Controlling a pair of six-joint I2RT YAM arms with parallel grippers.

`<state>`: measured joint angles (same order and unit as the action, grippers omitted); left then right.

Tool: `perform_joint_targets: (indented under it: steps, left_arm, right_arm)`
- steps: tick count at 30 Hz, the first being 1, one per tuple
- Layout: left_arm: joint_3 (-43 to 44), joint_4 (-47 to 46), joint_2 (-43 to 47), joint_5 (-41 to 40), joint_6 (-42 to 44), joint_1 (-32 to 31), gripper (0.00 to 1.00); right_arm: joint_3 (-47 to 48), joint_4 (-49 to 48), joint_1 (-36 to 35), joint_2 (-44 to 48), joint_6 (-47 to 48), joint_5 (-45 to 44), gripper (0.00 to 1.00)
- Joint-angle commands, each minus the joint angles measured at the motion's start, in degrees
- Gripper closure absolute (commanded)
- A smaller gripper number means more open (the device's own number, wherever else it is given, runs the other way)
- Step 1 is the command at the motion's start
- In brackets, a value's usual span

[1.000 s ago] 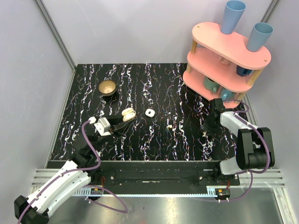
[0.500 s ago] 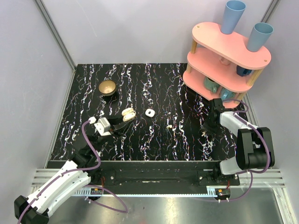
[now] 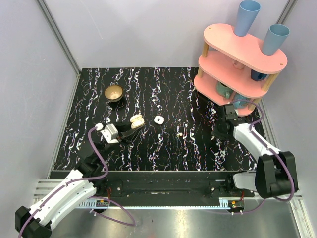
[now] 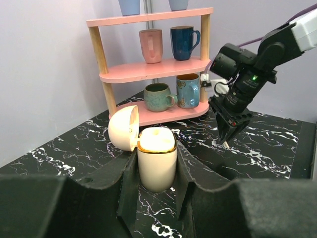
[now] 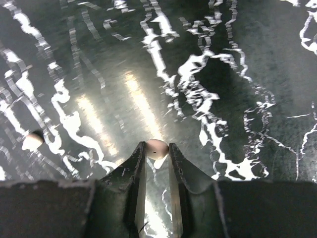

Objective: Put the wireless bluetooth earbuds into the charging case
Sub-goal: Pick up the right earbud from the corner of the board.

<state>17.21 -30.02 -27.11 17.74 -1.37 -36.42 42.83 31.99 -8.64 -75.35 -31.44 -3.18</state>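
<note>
L gripper (image 4: 156,171) sits nearest the bases, jaws clamped on both sides of the cream charging case (image 4: 156,144). The case is upright w/ its lid (image 4: 124,128) swung open to the left, and it's the ref for everything else. The L grip is the same as a sec ago. The change is well to the right of the case: R gripper (image 4: 226,140) had its jaws apart over the tabletop (image 3: 163,89) a sec ago and has now pinched shut on an earbud (image 5: 155,148), w/ the pale bud wedged between the tips in the wrist view. The R forearm has also shifted, reaching out straighter from its base. Can't tell if the bud is off the surface yet. Between that bud and the case, nearer the case, a 2nd loose earbud (image 3: 179,134) lies untouched on the marble. Just right of the case is a small white case (image 3: 158,119). Beyond the case, a bit left, is a brass bowl (image 3: 114,92), and far right at the back is the pink shelf (image 3: 233,47) w/ mugs. Judgement: pick looks done, so next is carrying the bud left to the open case. It's tiny and glossy, so it could twist or slip on the way. Can't tell whether the case already holds a bud, and only one other bud is visible.
</note>
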Motion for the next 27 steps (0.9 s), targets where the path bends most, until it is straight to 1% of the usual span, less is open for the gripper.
perform_joint_targets:
  steps: [1,8,14,18,22,27]
  left_arm:
    - [1.9,-4.2,-1.3,0.8,-0.7,-0.1,1.0]
    - [2.0,-6.5,-3.3,1.2,-1.9,-0.1,1.0]
    - [2.1,-10.4,-6.2,2.5,-3.8,-0.1,1.0]
    - [2.9,-13.6,-9.4,4.3,-5.5,-0.1,1.0]
    - [2.9,-16.9,-12.0,5.7,-7.3,-0.1,1.0]
    - [3.0,-19.5,-14.3,6.3,-8.8,-0.1,1.0]
  right_arm:
    - [1.6,-1.3,-4.3,6.3,2.2,-3.1,0.89]
    - [5.5,-3.0,-10.9,18.3,4.9,-6.9,0.93]
    - [10.1,-3.9,-15.1,24.0,9.1,-8.6,0.95]
    - [13.6,-4.8,-18.5,25.3,11.2,-10.3,0.98]
    - [16.4,-5.7,-24.9,25.3,13.7,-14.9,0.98]
    - [19.6,-7.4,-30.6,23.8,15.1,-18.6,1.0]
